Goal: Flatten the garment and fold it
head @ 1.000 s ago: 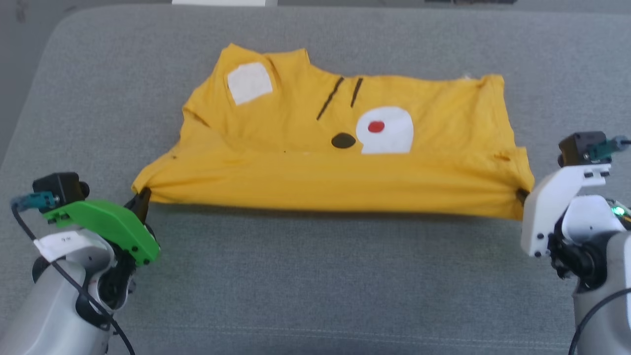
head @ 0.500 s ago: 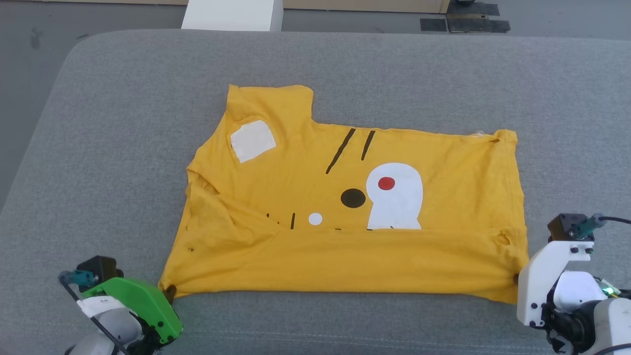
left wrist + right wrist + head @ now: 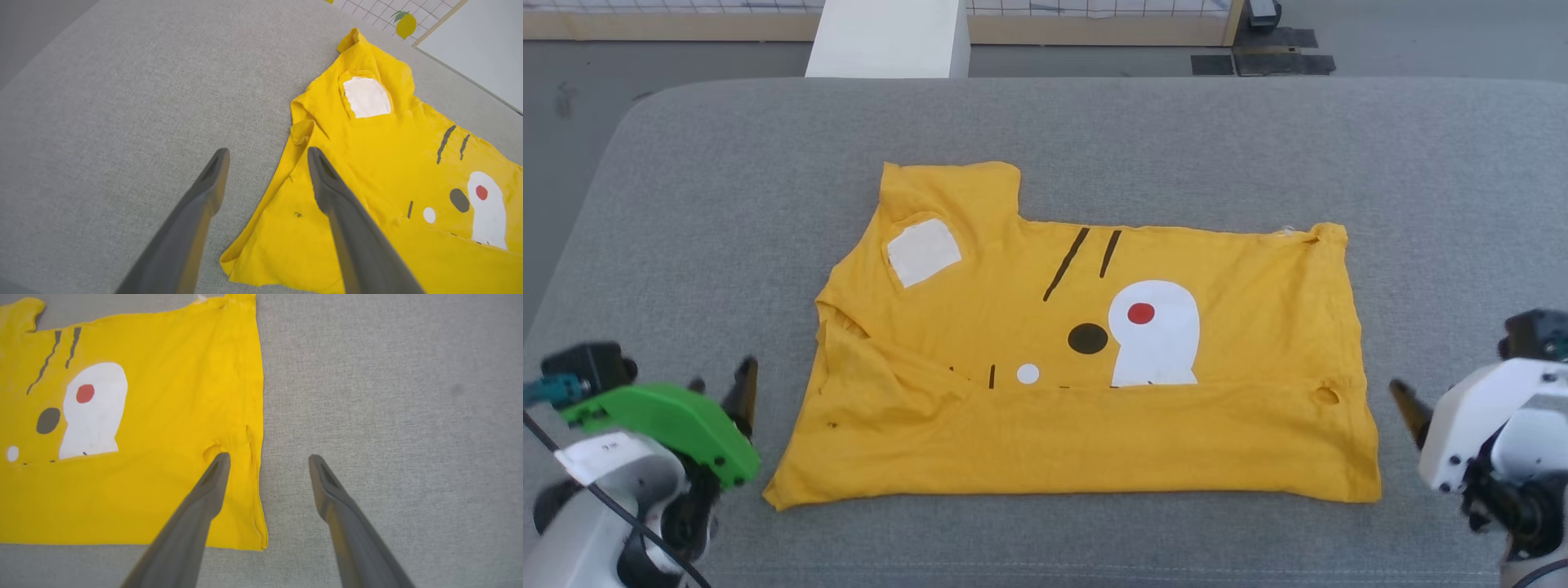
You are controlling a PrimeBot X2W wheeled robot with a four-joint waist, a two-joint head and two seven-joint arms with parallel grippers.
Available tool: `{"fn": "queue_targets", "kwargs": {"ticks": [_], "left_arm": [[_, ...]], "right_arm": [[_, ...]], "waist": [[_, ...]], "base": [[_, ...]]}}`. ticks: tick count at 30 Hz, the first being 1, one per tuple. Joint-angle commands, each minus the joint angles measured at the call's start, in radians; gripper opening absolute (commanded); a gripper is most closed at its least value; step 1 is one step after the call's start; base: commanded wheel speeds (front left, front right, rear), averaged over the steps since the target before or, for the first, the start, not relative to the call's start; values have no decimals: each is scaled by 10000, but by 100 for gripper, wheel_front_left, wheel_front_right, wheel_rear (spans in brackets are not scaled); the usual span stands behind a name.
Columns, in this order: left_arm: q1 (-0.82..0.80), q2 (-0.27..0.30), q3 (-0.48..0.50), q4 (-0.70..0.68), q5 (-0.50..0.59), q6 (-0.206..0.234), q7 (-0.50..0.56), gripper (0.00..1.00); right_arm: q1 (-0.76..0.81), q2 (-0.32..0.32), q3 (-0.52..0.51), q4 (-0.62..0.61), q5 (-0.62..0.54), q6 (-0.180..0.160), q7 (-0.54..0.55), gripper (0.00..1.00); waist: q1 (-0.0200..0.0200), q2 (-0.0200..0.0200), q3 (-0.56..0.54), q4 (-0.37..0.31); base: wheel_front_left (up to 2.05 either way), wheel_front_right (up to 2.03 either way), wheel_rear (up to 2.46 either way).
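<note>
Softly folded yellow garment, woven grey cushion, left gripper and right gripper wide

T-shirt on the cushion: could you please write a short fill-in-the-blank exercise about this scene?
1. The cushion under the T-shirt is ____ in colour.
2. The left claw and the right claw are both ____, holding nothing.
3. The red dot sits on a ____ patch.
Missing words: grey; open; white.

Grey woven cushion under and ahead of the jaws. Past its far edge: grey floor, white block, wood-edged grid panel, dark floor patches. Light soft, even.
</note>
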State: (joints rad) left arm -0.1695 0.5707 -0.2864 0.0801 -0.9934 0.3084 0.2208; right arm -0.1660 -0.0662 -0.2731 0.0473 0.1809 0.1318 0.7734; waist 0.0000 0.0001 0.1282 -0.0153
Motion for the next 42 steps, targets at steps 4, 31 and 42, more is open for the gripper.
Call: {"fn": "queue_targets", "kwargs": {"ticks": [4, 31, 42], "left_arm": [[-861, 311, -24, -874, 644, -527, -631, 100], [-10274, -524, -2424, 5752, 2687, -2406, 3275, 100], [-10061, -445, -3197, 6205, 2809, -1850, 5755, 35]], "right_arm": [[-684, -40, -356, -679, 80, -11, -265, 100], [-3419, 158, 1383, -934, 235, -11, -1384, 100], [-3085, 159, 1200, -880, 333, -11, -1680, 100]], "waist": [[0, -1, 117, -182], [0, -1, 4629, -1606], [0, -1, 4922, -1687]], "base": [[0, 0, 0], [0, 0, 0], [0, 0, 0]]}}
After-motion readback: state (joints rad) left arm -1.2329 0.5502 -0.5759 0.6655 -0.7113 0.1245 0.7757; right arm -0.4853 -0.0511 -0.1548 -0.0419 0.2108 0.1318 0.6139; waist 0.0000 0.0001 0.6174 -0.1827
